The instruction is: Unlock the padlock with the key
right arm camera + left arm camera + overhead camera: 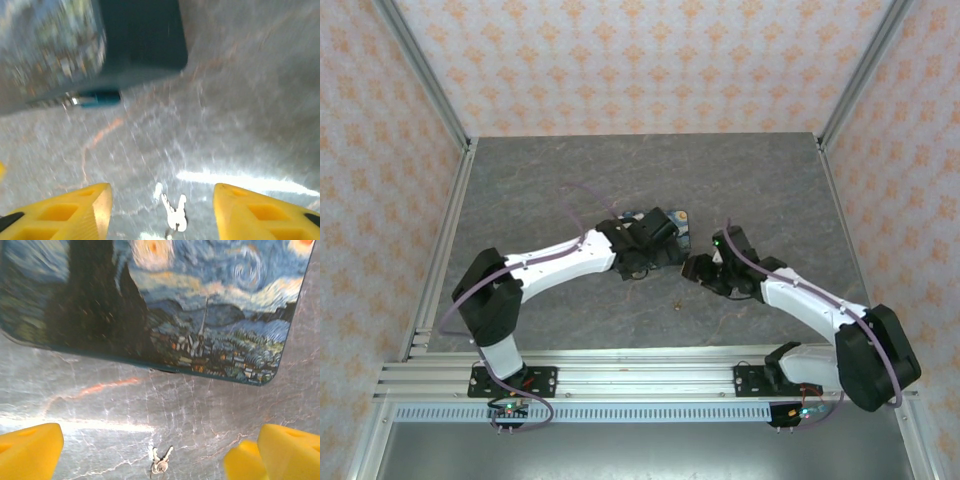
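Two small silver keys on a ring (677, 305) lie flat on the grey marble-look table, just nearer than both grippers. In the left wrist view the keys (161, 463) sit low between my open left gripper's (145, 452) yellow fingers (30, 450), untouched. My right gripper (162, 200) is open too, with the keys (174, 213) on the table between its fingers (75, 215). A tin box with a Starry Night print (150, 300) stands beyond. A small teal piece with a metal bit (95, 98) sticks out at the box's edge; whether it is the padlock I cannot tell.
The box (655, 222) sits mid-table, partly under my left gripper (645, 255), with my right gripper (702, 270) close to its right. Patterned walls and aluminium posts (428, 80) enclose the table. The right wrist view is motion-blurred.
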Controlling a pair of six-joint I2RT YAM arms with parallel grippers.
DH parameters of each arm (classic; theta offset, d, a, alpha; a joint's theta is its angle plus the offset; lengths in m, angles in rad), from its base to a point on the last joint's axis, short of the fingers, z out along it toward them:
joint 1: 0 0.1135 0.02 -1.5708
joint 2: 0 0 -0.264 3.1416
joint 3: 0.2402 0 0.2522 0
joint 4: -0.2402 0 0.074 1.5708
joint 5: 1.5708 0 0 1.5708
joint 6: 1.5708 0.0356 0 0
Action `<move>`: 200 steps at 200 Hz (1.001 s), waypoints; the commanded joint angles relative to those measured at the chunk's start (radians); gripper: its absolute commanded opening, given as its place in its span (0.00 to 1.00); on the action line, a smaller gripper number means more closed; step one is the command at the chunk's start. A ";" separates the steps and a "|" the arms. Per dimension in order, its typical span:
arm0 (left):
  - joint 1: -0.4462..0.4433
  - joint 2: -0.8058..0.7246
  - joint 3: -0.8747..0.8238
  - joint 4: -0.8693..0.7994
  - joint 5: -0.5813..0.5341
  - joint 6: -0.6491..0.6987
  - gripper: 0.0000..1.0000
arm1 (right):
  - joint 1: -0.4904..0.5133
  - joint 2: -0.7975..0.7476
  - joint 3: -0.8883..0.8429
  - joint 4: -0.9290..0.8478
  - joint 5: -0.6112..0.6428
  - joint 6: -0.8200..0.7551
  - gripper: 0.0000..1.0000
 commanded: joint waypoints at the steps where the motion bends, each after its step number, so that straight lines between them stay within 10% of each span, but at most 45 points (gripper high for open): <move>1: 0.042 -0.077 -0.045 0.010 -0.060 0.046 1.00 | 0.041 -0.058 -0.056 -0.067 0.059 0.053 0.52; 200: 0.340 -0.278 -0.335 0.184 0.058 0.059 1.00 | 0.291 0.123 -0.001 -0.039 0.285 0.591 0.48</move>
